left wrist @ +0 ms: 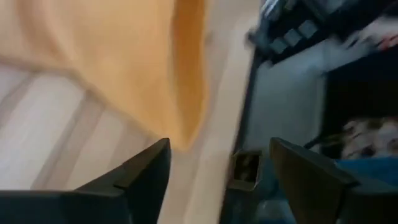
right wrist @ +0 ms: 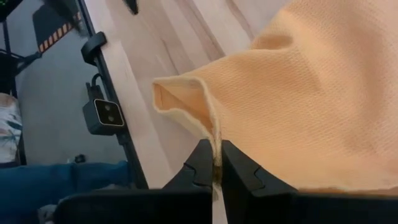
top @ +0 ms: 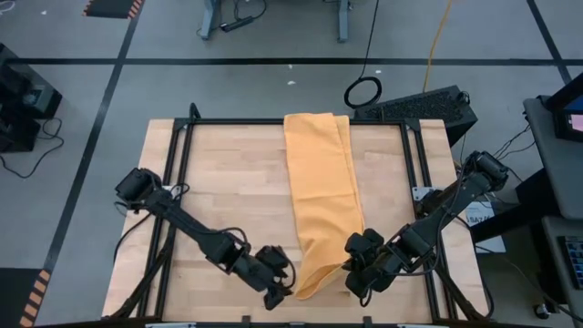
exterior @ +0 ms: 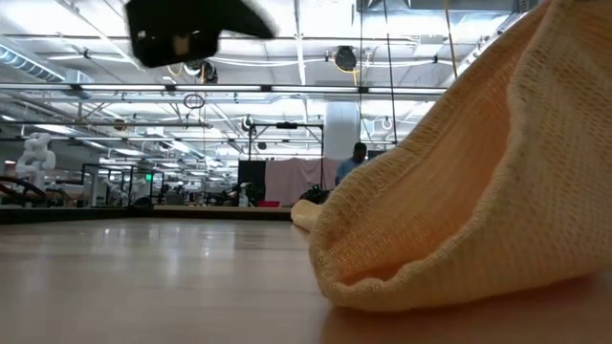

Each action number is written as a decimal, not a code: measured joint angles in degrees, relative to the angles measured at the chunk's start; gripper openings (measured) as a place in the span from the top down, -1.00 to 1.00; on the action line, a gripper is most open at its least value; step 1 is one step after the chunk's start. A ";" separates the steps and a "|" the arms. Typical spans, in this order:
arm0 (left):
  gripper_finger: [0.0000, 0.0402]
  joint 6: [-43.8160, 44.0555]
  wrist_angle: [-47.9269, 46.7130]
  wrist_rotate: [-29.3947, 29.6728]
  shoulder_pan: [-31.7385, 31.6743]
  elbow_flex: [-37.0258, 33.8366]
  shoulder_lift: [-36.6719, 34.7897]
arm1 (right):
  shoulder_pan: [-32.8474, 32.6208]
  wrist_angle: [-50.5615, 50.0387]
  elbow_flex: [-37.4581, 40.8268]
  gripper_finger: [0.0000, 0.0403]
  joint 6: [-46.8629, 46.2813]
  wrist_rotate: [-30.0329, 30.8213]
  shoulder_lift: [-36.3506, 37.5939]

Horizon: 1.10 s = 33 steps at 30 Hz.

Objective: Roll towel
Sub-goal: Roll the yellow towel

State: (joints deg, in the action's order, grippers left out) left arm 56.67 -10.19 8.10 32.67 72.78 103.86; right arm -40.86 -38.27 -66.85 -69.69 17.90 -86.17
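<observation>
High view gives me the towel (top: 323,205) as a long folded strip running from the far edge of the table (top: 228,182) down the middle to the near edge, where its end is lifted and bunched between my two arms. My right gripper (right wrist: 216,167) is pinched tight on the hem of that near end; its wrist view shows the edge trapped between the closed fingers, with the corner standing up in a soft open fold. My left gripper (left wrist: 217,174) sits just beside the same end with its fingers spread wide and nothing between them, though its wrist view is smeared, so I cannot be sure how near the cloth it is.

I judge this as the start of the roll: the near end is raised but nothing is wound yet. Next I need the left fingers on the other corner so both sides turn over together and the roll stays straight.

The cloth is a plain orange-yellow waffle weave, limp and thick; the table is pale wooden planks inside a black frame
</observation>
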 joint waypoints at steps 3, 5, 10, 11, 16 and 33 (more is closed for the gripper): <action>-0.44 -0.43 5.29 2.03 -0.39 -1.48 0.26 | -0.11 0.08 0.00 1.00 0.08 -0.25 0.00; -0.42 -3.80 7.23 5.08 -0.39 -1.60 1.70 | -0.11 0.29 0.00 1.00 0.42 -0.25 0.00; -0.26 -6.73 10.82 6.75 0.43 -1.80 8.16 | 0.39 0.03 0.00 1.00 3.98 -0.23 0.00; -0.24 -5.93 12.20 6.68 0.58 -1.76 9.38 | 0.47 -0.14 0.00 1.00 4.64 -0.18 0.00; -0.17 -0.27 12.71 5.88 1.42 -0.44 13.39 | 0.55 -1.14 0.00 1.00 6.25 -0.03 0.00; 0.69 4.56 15.49 0.13 0.79 0.15 18.33 | 0.79 -3.10 0.00 1.00 6.34 0.43 0.00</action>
State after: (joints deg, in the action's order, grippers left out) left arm 61.23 5.31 8.23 33.47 72.93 122.19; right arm -40.07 -41.37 -66.85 -63.35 18.33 -86.17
